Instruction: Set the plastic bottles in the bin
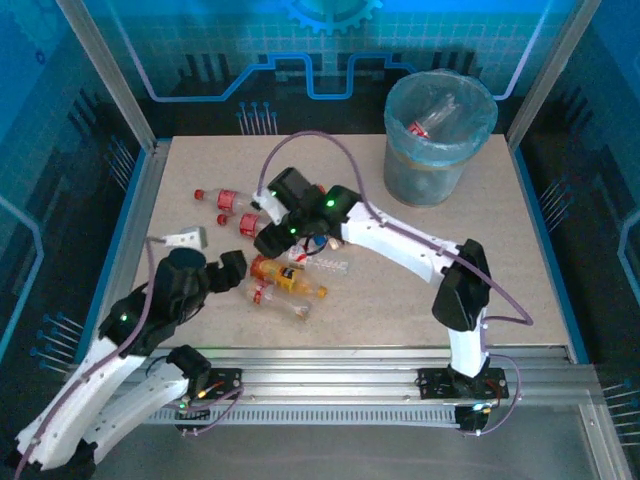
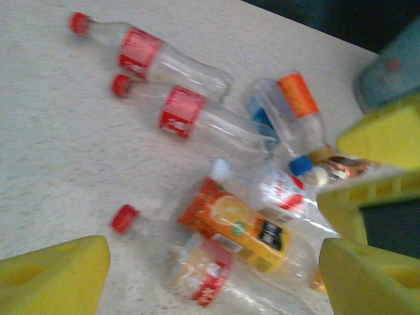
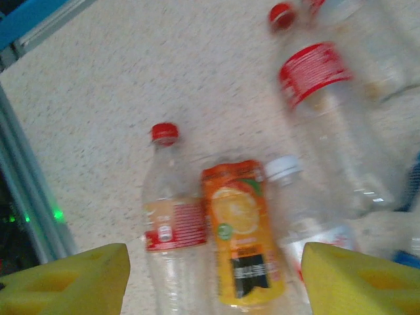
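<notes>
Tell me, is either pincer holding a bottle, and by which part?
Nothing is held. The left pincer and right pincer both stand open over the loose plastic bottles on the table.

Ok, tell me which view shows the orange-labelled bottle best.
Right wrist: the orange-labelled bottle lies close, its label facing the camera. Left wrist shows it blurred; top external shows it small.

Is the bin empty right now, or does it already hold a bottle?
It holds at least one. The top view shows a clear bottle with red markings lying inside the bin, below its rim.
</notes>
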`<action>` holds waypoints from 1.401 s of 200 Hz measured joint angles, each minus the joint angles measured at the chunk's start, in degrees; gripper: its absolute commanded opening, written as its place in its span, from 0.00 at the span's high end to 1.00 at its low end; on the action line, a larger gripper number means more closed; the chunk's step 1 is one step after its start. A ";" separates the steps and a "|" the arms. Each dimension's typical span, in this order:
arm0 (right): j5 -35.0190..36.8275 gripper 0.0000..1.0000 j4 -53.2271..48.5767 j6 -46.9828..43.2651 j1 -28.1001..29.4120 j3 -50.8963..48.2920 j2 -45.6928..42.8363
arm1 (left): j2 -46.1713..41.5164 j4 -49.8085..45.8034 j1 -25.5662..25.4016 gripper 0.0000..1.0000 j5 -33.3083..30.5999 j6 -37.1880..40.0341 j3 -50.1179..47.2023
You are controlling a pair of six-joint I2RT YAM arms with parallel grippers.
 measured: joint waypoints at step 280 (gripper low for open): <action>4.24 0.43 -16.00 6.01 10.10 25.49 22.16 | -6.14 -3.87 0.31 0.16 -16.15 3.48 3.58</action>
